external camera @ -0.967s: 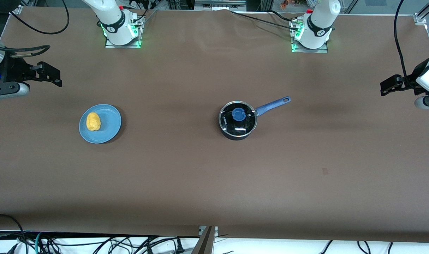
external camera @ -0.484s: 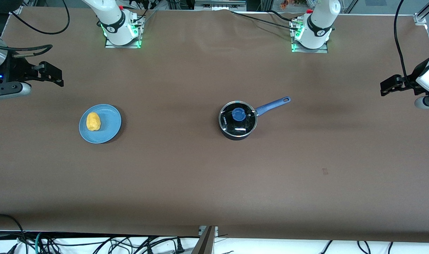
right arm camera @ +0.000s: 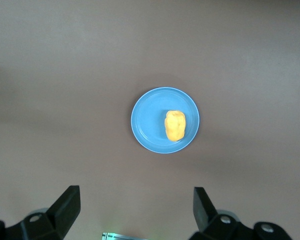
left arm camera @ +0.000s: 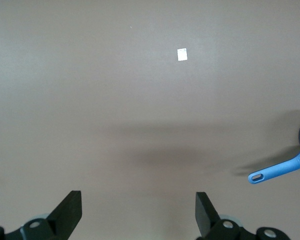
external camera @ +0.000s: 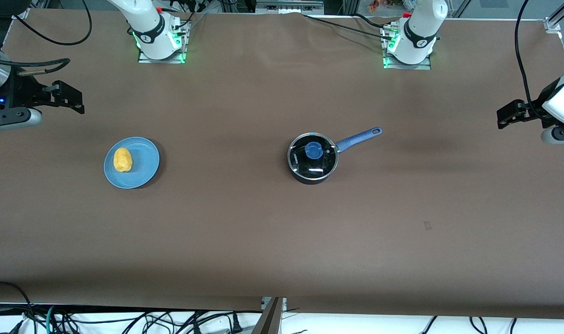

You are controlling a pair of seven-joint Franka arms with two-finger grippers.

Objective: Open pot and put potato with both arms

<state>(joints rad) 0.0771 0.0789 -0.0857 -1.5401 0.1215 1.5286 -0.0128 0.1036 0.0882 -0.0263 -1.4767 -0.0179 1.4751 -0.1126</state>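
Note:
The black pot [external camera: 312, 158] stands mid-table with its glass lid and blue knob [external camera: 314, 150] on; its blue handle [external camera: 358, 138] points toward the left arm's end. The handle's end [left arm camera: 280, 171] shows in the left wrist view. The yellow potato [external camera: 122, 159] lies on a blue plate [external camera: 145, 171] toward the right arm's end, and the potato [right arm camera: 174, 125] also shows in the right wrist view. My left gripper [external camera: 507, 115] hangs open and empty over the left arm's end of the table. My right gripper [external camera: 70, 99] hangs open and empty over the table beside the plate.
Both arm bases [external camera: 158, 41] [external camera: 409, 46] stand at the table's back edge. A small white mark [external camera: 427, 225] is on the brown cover, nearer to the front camera than the pot. Cables [external camera: 124, 320] lie along the front edge.
The left gripper has edged slightly toward the pot. The right gripper has shifted a little toward the plate's side. Pot, plate and potato have not moved.

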